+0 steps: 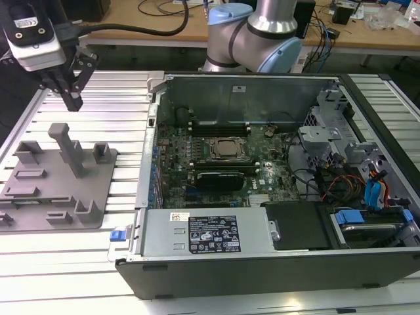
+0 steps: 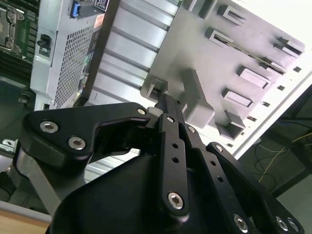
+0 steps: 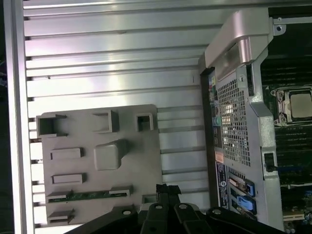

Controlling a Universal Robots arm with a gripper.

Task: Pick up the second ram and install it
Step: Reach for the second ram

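Observation:
The second ram (image 3: 90,195) is a slim stick with a greenish board. It stands on edge in a long slot of the grey holder plate (image 3: 136,161), and in the second wrist view it shows as a thin dark line (image 2: 243,50). My gripper (image 1: 72,102) hangs in the air above the far side of the holder plate (image 1: 98,190), at the exterior view's left. Its black fingers (image 3: 168,189) are pressed together with nothing between them, and they stay apart from the ram. The fingers (image 2: 168,105) point down toward the plate's tall grey post (image 2: 195,97).
An open computer case (image 1: 197,236) lies at the exterior view's right of the plate. Inside it are the motherboard, a silver-topped processor (image 1: 230,149), dark memory slots (image 1: 216,126) and a black card (image 1: 226,177). The ribbed aluminium table (image 1: 125,98) lies underneath. The arm's base (image 1: 256,39) stands behind the case.

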